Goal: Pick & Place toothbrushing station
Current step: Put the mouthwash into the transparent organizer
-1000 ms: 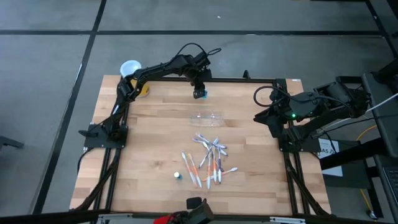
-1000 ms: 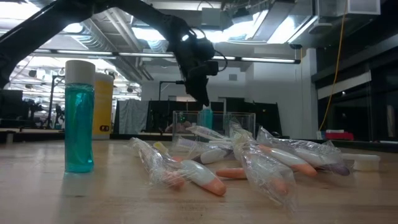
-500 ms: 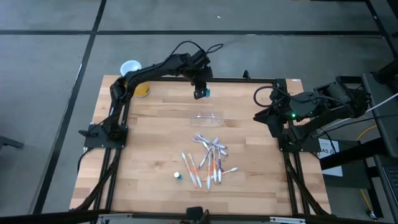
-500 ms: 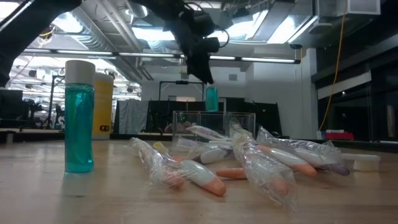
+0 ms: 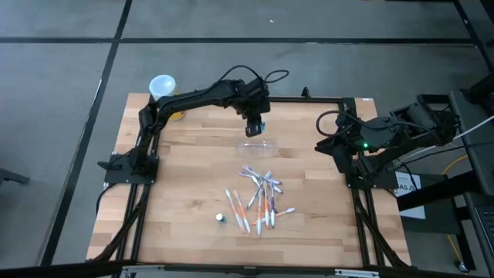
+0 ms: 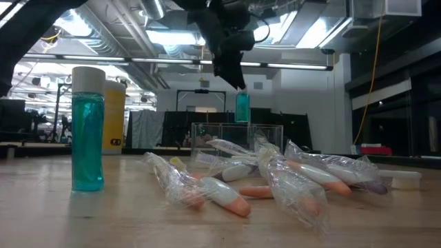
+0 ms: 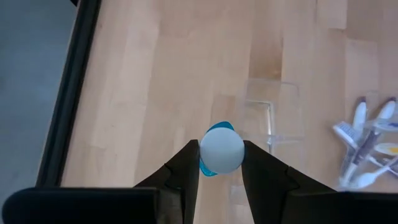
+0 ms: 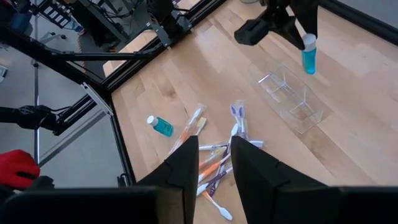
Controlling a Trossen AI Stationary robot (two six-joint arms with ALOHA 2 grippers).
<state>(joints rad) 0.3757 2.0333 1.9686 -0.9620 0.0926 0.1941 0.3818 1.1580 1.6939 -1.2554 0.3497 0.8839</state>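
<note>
The toothbrushing station, a clear plastic holder (image 5: 258, 144) (image 6: 238, 136) (image 8: 292, 98), stands on its base at the middle of the wooden table. My left gripper (image 5: 256, 122) (image 7: 222, 163) hangs above it, toward its far side, shut on a small teal bottle (image 6: 242, 108) (image 8: 309, 59) with a white cap. My right gripper (image 8: 214, 152) waits raised at the table's right edge (image 5: 332, 139), open, with nothing between its fingers. My left gripper pinches the bottle's white cap end (image 7: 222, 149) between its two fingers. The fingers slant down from the table's far left. The teal body (image 7: 208, 168) hangs upright below the fingers, clear of the table and higher than the holder's rim.
A heap of wrapped toothbrushes (image 5: 261, 199) (image 6: 275, 176) lies nearer than the holder. A second teal bottle (image 5: 220, 218) (image 6: 88, 131) stands upright at the near left. A yellow cylinder with a white lid (image 5: 174, 104) (image 6: 114, 117) stands at the far left corner.
My left gripper has carried the teal bottle up and away from the table's far edge, toward the right and near, to above the clear holder. The bottle stays upright in the hold. The holder and toothbrushes have not moved.
</note>
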